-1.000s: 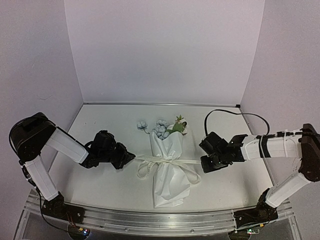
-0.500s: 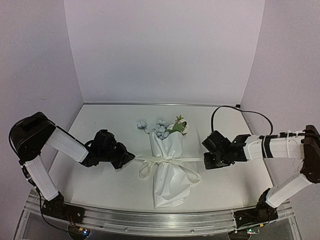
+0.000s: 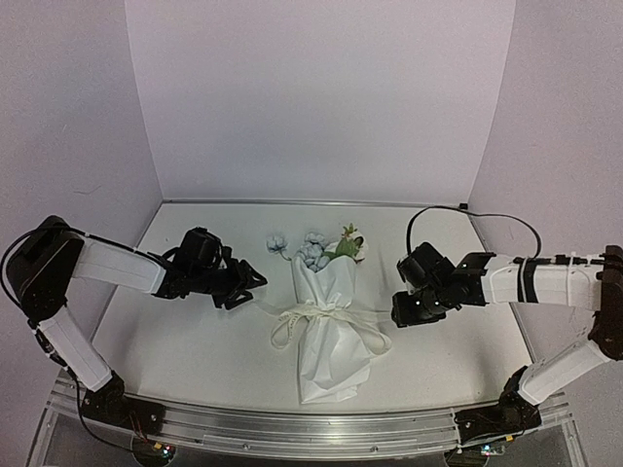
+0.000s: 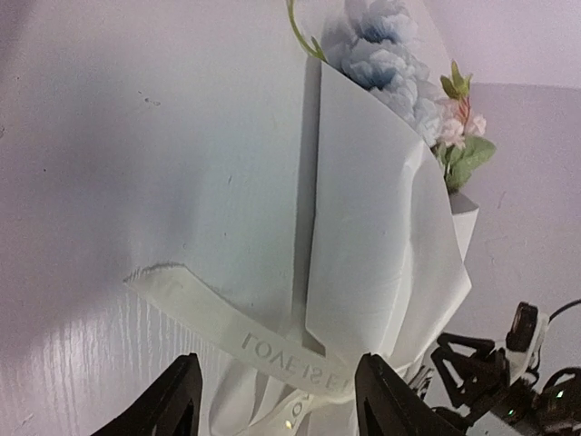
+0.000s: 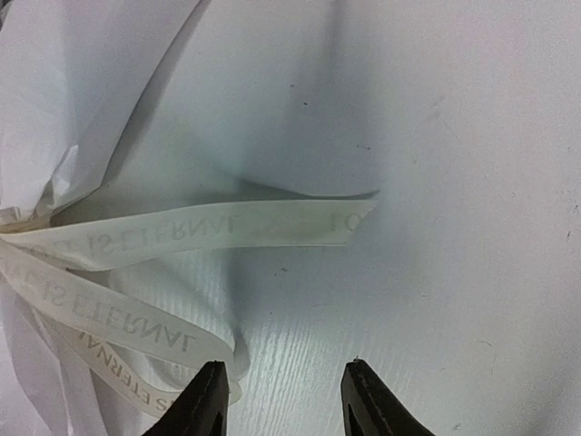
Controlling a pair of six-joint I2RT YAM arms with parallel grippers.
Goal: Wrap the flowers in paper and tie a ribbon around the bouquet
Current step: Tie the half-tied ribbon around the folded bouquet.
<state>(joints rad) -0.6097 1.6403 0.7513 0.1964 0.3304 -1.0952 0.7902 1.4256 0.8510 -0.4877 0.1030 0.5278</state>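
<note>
Slackened ribbon (image 3: 321,313) beside left end effector (image 3: 251,287)

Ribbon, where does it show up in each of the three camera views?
Top external: ribbon tied across the bouquet's middle, picture centre.
Left wrist: ribbon at lower centre, lettered tail reaching left.
Right wrist: ribbon in left half, tail ending near centre.
Shared landmark: the white paper.

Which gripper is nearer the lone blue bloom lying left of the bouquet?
Left. The left gripper is just left of the lone bloom, slightly toward the bases; the right gripper is beyond the bouquet, far to its right.
</note>
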